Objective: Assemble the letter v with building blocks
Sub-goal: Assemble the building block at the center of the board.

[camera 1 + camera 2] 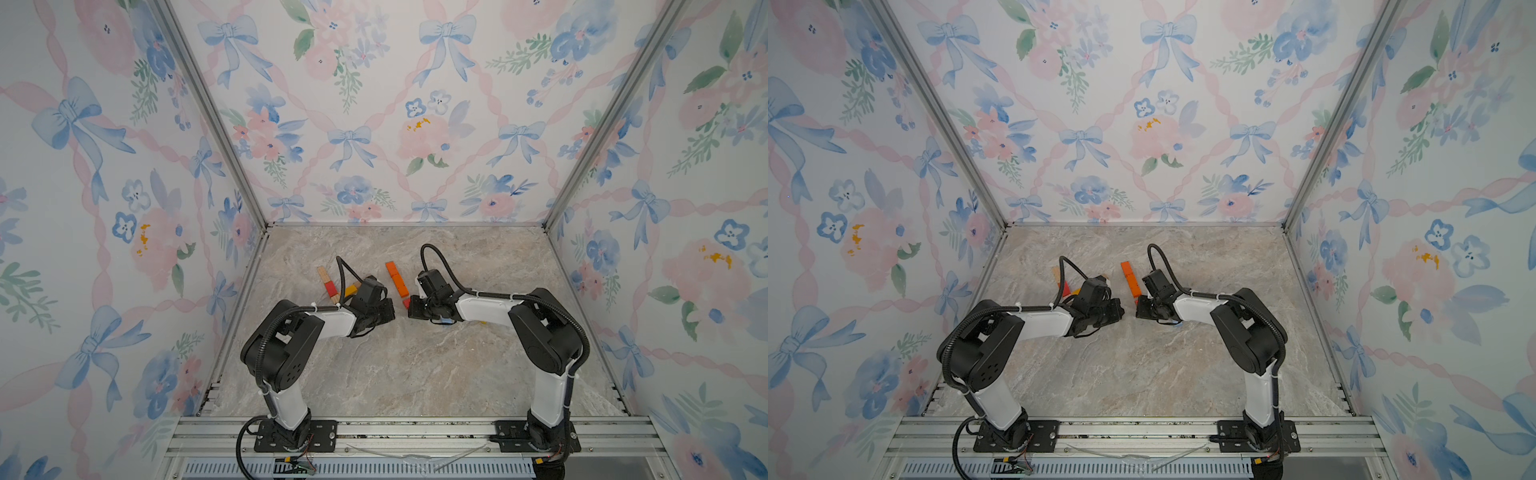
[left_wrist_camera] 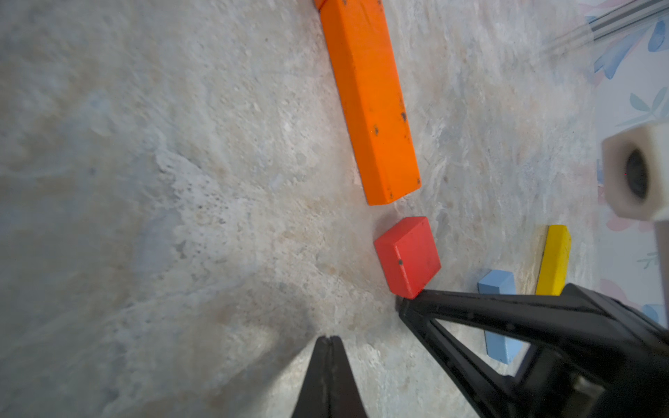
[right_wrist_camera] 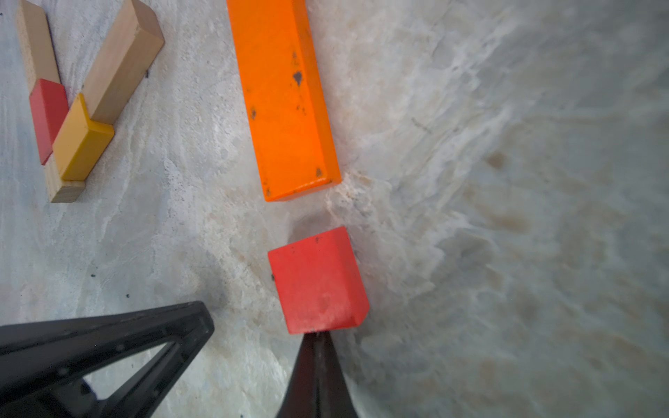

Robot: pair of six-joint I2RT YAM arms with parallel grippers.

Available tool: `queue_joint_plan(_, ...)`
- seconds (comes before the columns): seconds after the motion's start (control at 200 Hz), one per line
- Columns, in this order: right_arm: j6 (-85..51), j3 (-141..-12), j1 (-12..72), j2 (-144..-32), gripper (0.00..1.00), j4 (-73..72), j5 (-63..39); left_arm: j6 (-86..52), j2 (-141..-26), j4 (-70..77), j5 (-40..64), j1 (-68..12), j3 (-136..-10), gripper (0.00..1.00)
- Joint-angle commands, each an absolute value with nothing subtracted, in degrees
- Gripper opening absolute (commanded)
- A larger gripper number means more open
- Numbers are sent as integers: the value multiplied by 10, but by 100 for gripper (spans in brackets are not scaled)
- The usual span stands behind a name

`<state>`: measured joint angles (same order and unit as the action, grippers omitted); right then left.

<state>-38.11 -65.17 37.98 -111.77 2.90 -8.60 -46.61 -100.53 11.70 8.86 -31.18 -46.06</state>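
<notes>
A long orange bar [image 3: 286,97] lies on the marble table [image 1: 415,365], with another orange piece [image 1: 390,267] end to end behind it. Just short of the bar's near end sits a red square block [image 3: 318,278]. My right gripper [image 3: 317,334] is shut and empty, its tip touching the red block's near edge. My left gripper [image 2: 328,338] is also shut and empty, low over bare table to the left of that block [image 2: 407,255]. Further left, two natural wood bars [image 3: 123,61], a red piece [image 3: 49,112] and a yellow piece [image 3: 81,141] form a small V-like cluster [image 1: 332,284].
A light blue block [image 2: 496,282] and a yellow bar [image 2: 554,258] lie beneath the right arm's wrist. Floral walls with metal posts [image 1: 582,145] close in three sides of the table. A metal rail [image 1: 415,432] with both arm bases runs along the front.
</notes>
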Motion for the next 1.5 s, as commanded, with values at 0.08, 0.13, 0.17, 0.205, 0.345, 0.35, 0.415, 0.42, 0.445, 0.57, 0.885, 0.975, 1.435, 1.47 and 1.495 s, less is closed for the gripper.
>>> queue_joint_plan(0.08, -370, -661, 371, -1150, 0, 78, -69, -468, -1019, 120, 88, -316, -476, 0)
queue_joint_plan(0.13, -369, -664, 371, -1152, 0, 81, -67, -468, -1020, 120, 88, -316, -476, 0)
queue_joint_plan(0.17, -368, -667, 371, -1154, 0, 83, -67, -468, -1021, 120, 88, -316, -477, 0)
queue_joint_plan(0.205, -367, -668, 371, -1155, 0, 84, -66, -468, -1021, 120, 87, -316, -478, 0)
queue_joint_plan(0.345, -365, -675, 370, -1159, 0, 89, -64, -466, -1024, 120, 86, -315, -482, 0)
queue_joint_plan(0.35, -365, -675, 370, -1159, 0, 89, -64, -466, -1024, 120, 86, -315, -482, 0)
queue_joint_plan(0.415, -363, -677, 369, -1160, 0, 92, -62, -466, -1027, 120, 88, -314, -485, 0)
queue_joint_plan(0.42, -363, -677, 369, -1160, 0, 93, -62, -466, -1027, 120, 87, -315, -485, 0)
queue_joint_plan(0.445, -363, -677, 369, -1160, 0, 94, -61, -466, -1028, 120, 88, -314, -486, 0)
queue_joint_plan(0.57, -362, -673, 369, -1153, 0, 97, -58, -466, -1029, 120, 88, -314, -488, 0)
queue_joint_plan(0.885, -362, -663, 365, -1142, 0, 110, -50, -466, -1032, 120, 90, -313, -490, 0)
queue_joint_plan(0.975, -362, -658, 362, -1139, 0, 111, -48, -466, -1032, 120, 91, -314, -490, 0)
queue_joint_plan(1.435, -362, -663, 359, -1147, 0, 103, -59, -468, -1037, 120, 92, -313, -493, 0)
queue_joint_plan(1.47, -361, -664, 361, -1148, 0, 102, -60, -468, -1039, 120, 92, -313, -493, 0)
queue_joint_plan(1.495, -361, -665, 362, -1149, 0, 102, -60, -468, -1040, 120, 92, -312, -494, 0)
